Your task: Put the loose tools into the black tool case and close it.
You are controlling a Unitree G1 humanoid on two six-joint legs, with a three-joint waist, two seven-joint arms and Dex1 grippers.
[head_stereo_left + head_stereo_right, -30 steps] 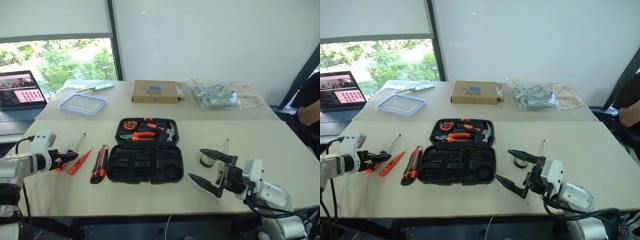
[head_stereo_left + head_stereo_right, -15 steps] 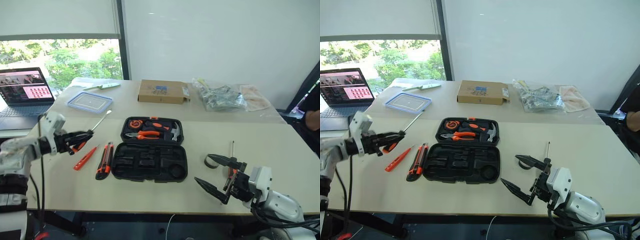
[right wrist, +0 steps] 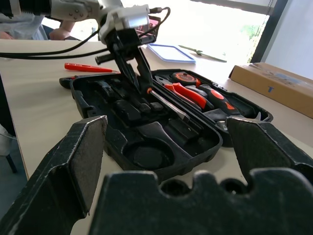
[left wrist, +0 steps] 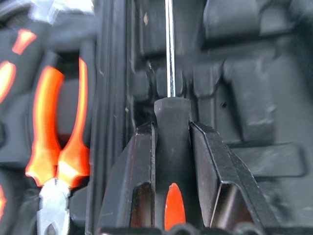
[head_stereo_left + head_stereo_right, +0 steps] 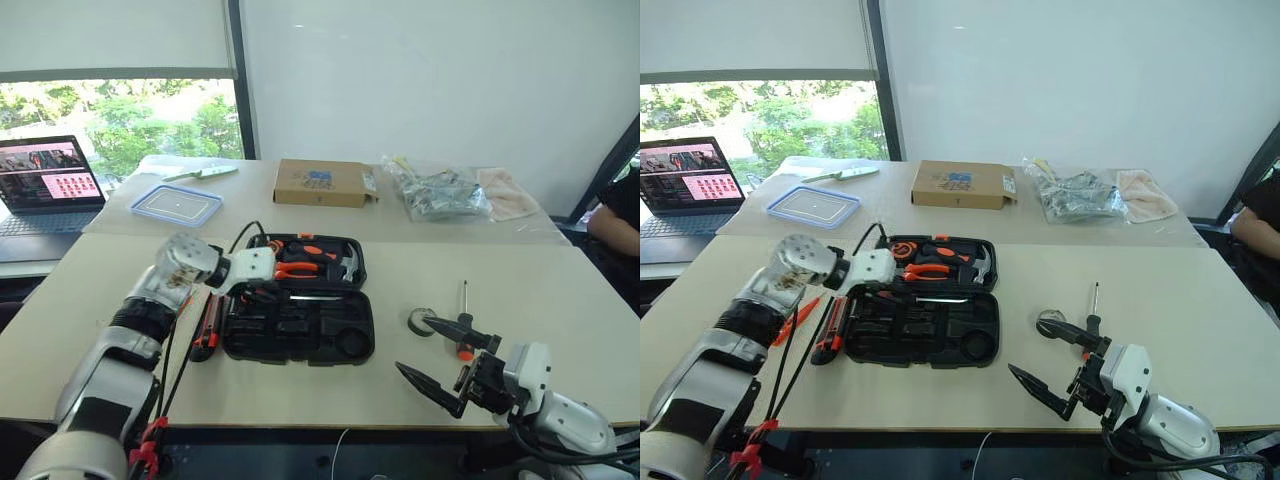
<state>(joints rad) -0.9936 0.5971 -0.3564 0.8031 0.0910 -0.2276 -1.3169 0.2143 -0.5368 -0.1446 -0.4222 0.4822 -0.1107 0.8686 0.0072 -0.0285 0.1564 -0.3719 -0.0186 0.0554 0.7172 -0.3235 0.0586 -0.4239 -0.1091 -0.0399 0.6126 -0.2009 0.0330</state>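
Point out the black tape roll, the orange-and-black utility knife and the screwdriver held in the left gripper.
small black tape roll [image 5: 418,321]: left eye view, its outer ring.
orange-and-black utility knife [image 5: 828,330]: right eye view, mid-body.
orange-and-black-handled screwdriver [image 4: 169,129]: left wrist view, black handle collar between the fingers.

Table [image 5: 560,290] bears tool case [image 5: 300,325], perhaps tape roll [image 5: 419,321].
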